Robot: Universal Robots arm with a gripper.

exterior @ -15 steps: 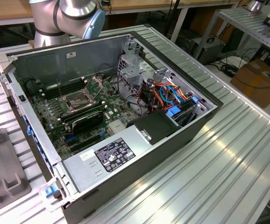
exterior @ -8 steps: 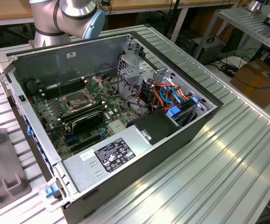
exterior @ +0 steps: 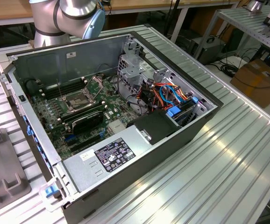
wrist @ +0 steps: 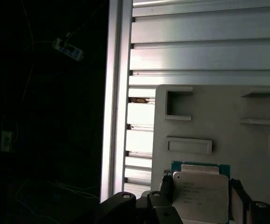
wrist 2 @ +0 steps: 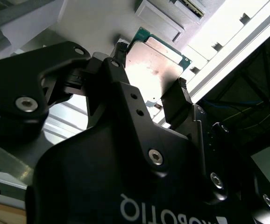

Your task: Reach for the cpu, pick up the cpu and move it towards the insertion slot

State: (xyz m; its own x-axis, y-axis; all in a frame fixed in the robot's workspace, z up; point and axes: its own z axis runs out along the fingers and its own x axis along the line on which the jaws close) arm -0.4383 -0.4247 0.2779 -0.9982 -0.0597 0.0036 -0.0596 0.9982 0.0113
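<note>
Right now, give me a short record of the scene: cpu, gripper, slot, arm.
cpu: silvery face showing, framed by the gripper, over the grey tray
gripper: straddles the cpu; grip cannot tell
slot: on the board inside the open case, dark centre
arm: beyond the case's far wall in the exterior view

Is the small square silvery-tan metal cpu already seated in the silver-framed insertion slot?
No: the first wrist view shows the cpu at the black gripper, in front of a grey moulded tray.
</note>
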